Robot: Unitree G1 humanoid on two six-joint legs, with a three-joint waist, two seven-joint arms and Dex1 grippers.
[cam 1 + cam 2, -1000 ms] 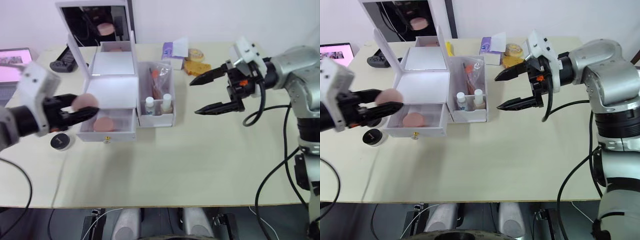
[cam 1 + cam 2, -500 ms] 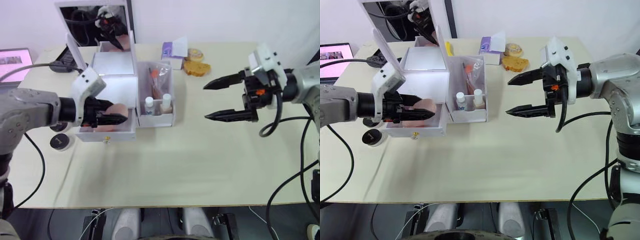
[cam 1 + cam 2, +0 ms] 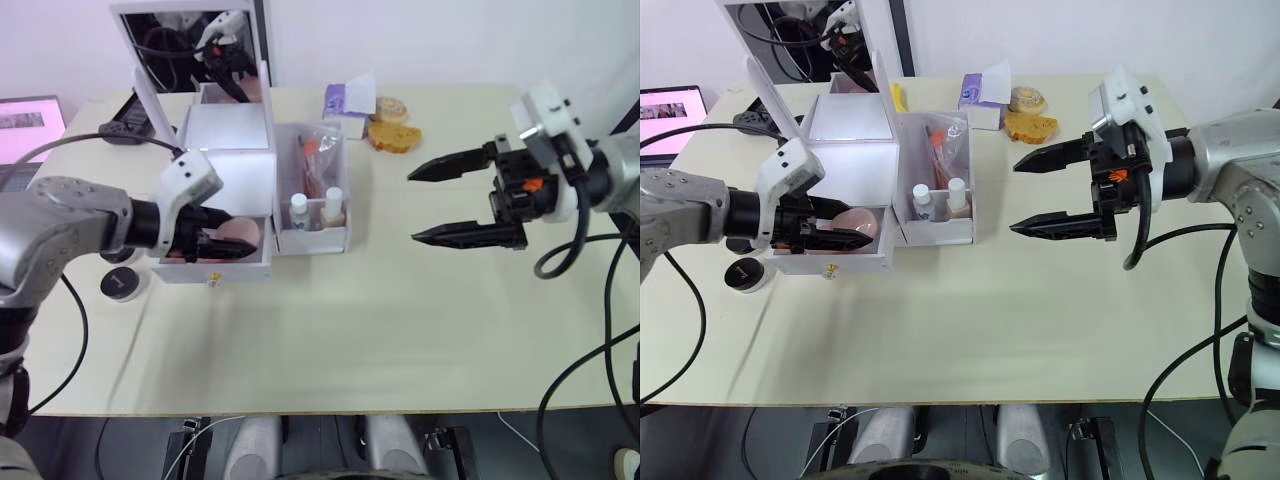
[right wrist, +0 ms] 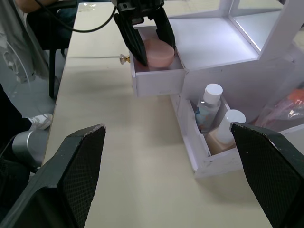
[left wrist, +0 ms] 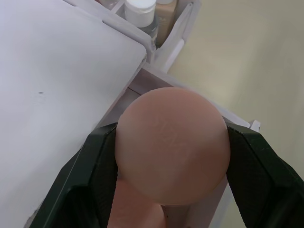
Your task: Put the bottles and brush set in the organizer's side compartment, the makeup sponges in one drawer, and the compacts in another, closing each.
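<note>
Here, a pale tabletop [image 3: 330,330] carries the white organizer [image 3: 235,165], mirror lid up and its drawer [image 3: 215,262] pulled out. The left claw [image 5: 166,156] pinches a pink makeup sponge [image 5: 172,142] over that drawer. The right claw [image 3: 440,205] hangs spread wide, well apart. Two bottles [image 3: 315,208] stand in the side compartment [image 3: 312,235].

Silver-grey arms, white wrist housings, black two-fingered tools, black cables.

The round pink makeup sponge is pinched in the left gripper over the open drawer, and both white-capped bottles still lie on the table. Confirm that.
One detail is wrong: the two white-capped bottles stand in the translucent side compartment, as the left eye view shows. The round pink makeup sponge is indeed pinched in the left gripper over the open drawer.
</note>
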